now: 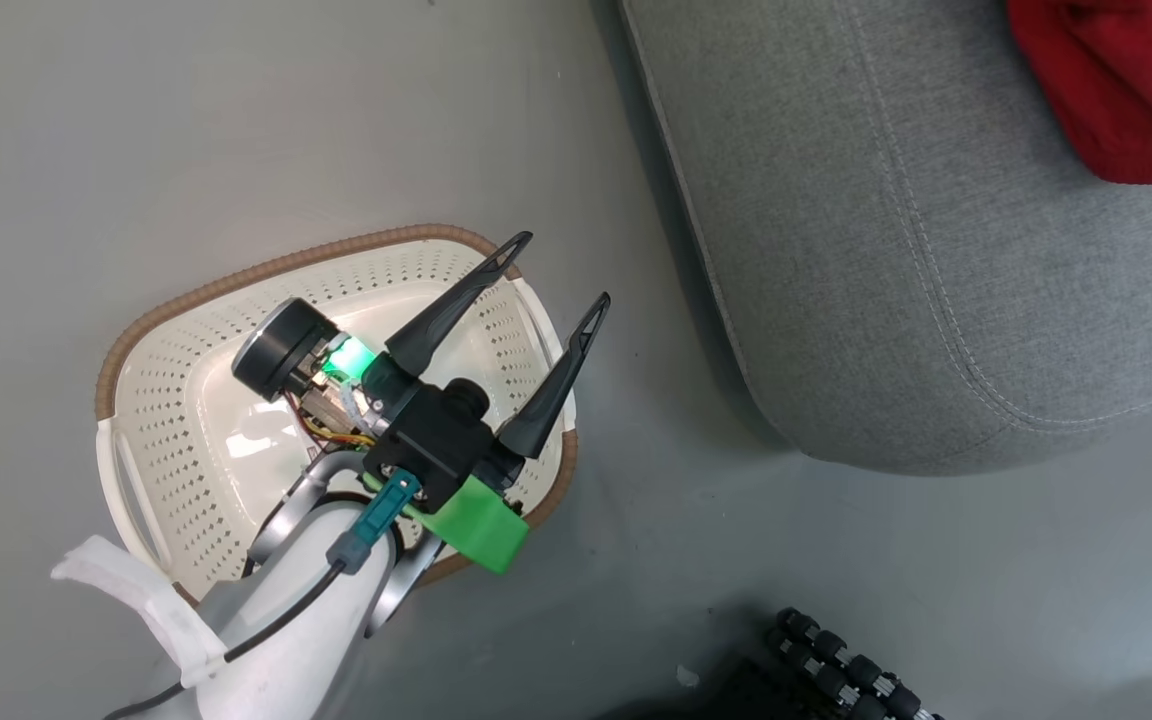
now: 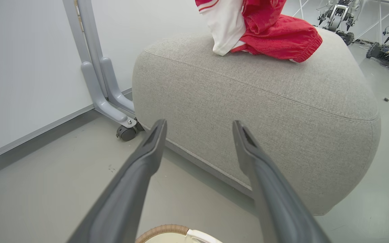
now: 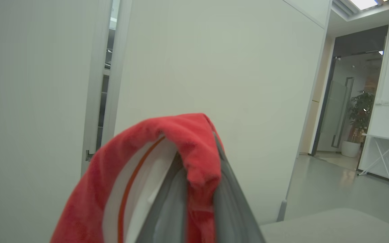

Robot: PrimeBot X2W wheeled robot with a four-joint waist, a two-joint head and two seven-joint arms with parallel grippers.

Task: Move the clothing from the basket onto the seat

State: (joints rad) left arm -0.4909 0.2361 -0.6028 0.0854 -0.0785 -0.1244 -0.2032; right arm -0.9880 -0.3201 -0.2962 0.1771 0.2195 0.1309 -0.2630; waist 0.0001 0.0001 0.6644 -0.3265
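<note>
Left gripper (image 1: 565,267) hangs over basket (image 1: 166,300), jaws spread wide, nothing in them. Basket looks bare wherever arm (image 1: 316,610) doesn't hide it. Clothing (image 2: 275,33) heaped on top of seat (image 2: 248,101), toward edge away from basket. Right gripper (image 3: 198,168) pinched tight on fold of red-and-white fabric, cloth draped over fingertips. My worry: on release, fabric hooks on finger and gets pulled off seat edge onto floor (image 1: 236,120). Heap near edge could also slide under own weight. Job looks nearly done tho.

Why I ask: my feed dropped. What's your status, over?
Left end effector open above the basket, which looks empty. Right end effector shut on clothing; part rests on the seat. Nothing blocking.
</note>
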